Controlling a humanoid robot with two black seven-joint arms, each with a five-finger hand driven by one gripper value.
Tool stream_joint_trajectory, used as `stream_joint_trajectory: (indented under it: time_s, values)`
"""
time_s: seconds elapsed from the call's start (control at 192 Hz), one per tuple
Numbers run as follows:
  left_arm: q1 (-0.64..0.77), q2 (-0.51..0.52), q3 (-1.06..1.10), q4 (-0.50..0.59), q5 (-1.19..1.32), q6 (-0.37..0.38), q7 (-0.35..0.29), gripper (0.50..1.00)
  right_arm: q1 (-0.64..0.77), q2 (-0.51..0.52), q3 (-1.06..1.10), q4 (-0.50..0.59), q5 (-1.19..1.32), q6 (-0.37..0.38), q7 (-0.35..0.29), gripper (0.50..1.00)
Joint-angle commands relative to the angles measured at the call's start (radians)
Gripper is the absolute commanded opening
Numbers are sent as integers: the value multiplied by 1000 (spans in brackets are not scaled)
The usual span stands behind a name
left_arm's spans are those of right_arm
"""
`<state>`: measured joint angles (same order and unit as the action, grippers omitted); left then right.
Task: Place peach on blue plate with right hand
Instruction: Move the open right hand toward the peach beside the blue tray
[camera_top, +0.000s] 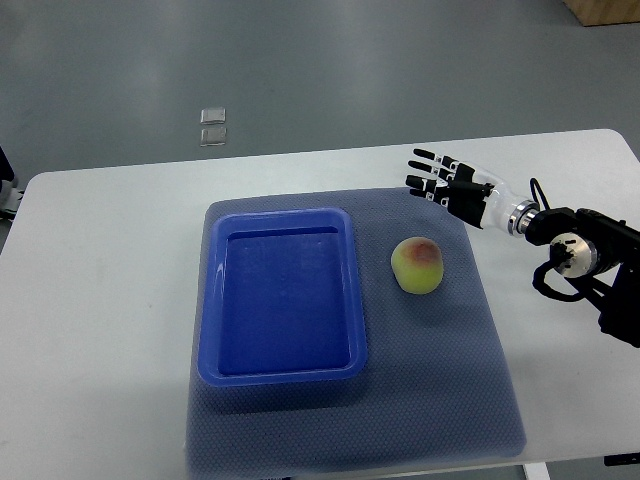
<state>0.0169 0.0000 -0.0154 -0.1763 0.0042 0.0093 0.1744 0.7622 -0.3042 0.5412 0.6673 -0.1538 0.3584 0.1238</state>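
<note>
Task not yet begun: the right hand (447, 184), fingers spread and holding nothing, hovers beyond the peach (418, 265), which lies on the mat just below it, beside the unoccupied blue plate (285, 371).

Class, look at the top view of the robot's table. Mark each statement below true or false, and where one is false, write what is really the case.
1. The peach lies in the plate. False: it rests on the mat, to the right of the plate.
2. The right hand holds nothing. True: its fingers are spread and it is apart from the peach.
3. The plate has nothing in it. True.
4. The mat lies on top of the plate. False: the plate sits on the mat.
5. The right hand is over the plate. False: it is beyond the peach, near the mat's far right corner.
</note>
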Motion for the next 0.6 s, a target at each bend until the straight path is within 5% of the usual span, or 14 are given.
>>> stream_joint_trajectory:
  time_s: [0.0, 0.219, 0.365, 0.594]
  values:
    - [0, 0, 0, 0, 0, 1, 0, 1000, 0, 1, 5, 0, -16, -13, 11, 932]
    - [0, 0, 0, 0, 0, 6, 7, 1000, 2, 1, 5, 6, -18, 1, 11, 930]
    - [0, 0, 0, 1, 0, 8, 14, 1000, 22, -13, -9, 6, -119, 134, 10, 930]
    - [0, 0, 0, 1, 0, 0, 14, 1000, 58, -59, -7, 18, -326, 225, 11, 930]
